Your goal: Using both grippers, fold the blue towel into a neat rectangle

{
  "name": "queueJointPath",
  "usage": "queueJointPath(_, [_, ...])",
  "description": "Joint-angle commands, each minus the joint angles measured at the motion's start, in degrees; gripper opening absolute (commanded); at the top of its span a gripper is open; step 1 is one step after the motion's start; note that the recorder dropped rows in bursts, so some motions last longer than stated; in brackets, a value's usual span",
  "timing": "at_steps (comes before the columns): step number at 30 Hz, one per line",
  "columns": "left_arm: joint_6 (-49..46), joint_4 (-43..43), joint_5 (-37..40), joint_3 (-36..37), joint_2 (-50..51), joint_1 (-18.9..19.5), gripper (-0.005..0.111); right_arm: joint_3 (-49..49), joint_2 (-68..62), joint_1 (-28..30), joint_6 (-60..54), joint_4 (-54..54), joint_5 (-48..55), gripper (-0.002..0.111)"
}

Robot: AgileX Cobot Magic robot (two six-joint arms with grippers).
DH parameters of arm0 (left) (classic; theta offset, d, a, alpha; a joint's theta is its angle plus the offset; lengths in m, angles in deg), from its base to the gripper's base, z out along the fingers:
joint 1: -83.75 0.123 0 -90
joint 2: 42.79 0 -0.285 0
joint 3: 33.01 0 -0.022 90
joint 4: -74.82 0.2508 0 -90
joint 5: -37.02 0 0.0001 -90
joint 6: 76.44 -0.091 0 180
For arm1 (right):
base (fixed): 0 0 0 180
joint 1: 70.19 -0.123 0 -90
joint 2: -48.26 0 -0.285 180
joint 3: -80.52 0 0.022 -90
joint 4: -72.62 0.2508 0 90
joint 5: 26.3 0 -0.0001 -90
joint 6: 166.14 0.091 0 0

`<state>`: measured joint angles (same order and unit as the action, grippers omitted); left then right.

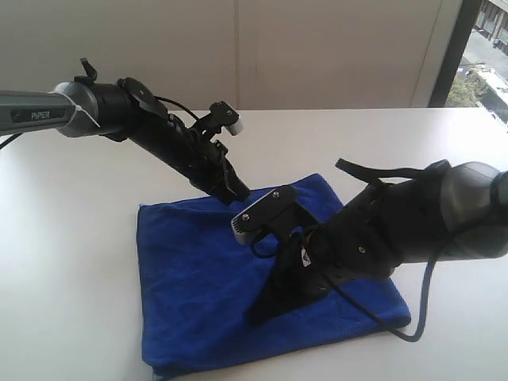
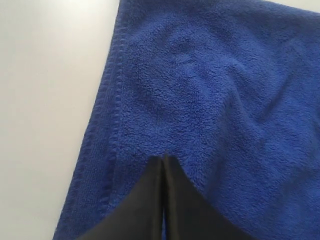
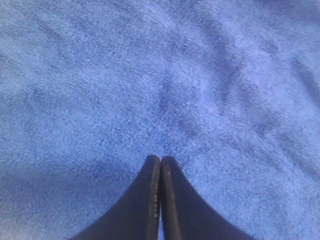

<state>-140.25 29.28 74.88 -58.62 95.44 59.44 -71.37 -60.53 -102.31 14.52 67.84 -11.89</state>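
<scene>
Towel [image 1: 190,278]: folded blue rectangle, flat on worktop [image 1: 71,238].
Left claw [image 1: 238,191]: closed, empty, tip over the towel near its hem.
Right claw [image 1: 259,313]: closed, empty, on towel's middle, probably smoothing the fold.

1 blue towel [image 1: 190,270], 2 arms [image 1: 159,131] [image 1: 397,230], 1 tbl [image 1: 71,262]
</scene>
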Motion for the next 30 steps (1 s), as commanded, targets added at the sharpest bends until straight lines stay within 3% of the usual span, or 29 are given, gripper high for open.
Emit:
queueJointPath(1, [0.6,0.8,0.3,-0.4,-0.1,-0.4,0.0,-0.3,-0.5,-0.5,-0.7,0.3,-1.3,0.0])
queueJointPath(4, [1.3,2.5,0.4,-0.4,-0.1,-0.4,0.0,-0.3,-0.5,-0.5,-0.7,0.3,-1.3,0.0])
queueJointPath(10, [1.5,2.5,0.8,-0.4,1.2,-0.4,0.015,-0.3,-0.7,-0.5,-0.7,0.4,-1.6,0.0])
queueJointPath(30, [1.1,2.5,-6.6,-0.4,3.0,-0.4,0.014,-0.1,-2.1,-0.5,-0.7,0.5,-0.7,0.0])
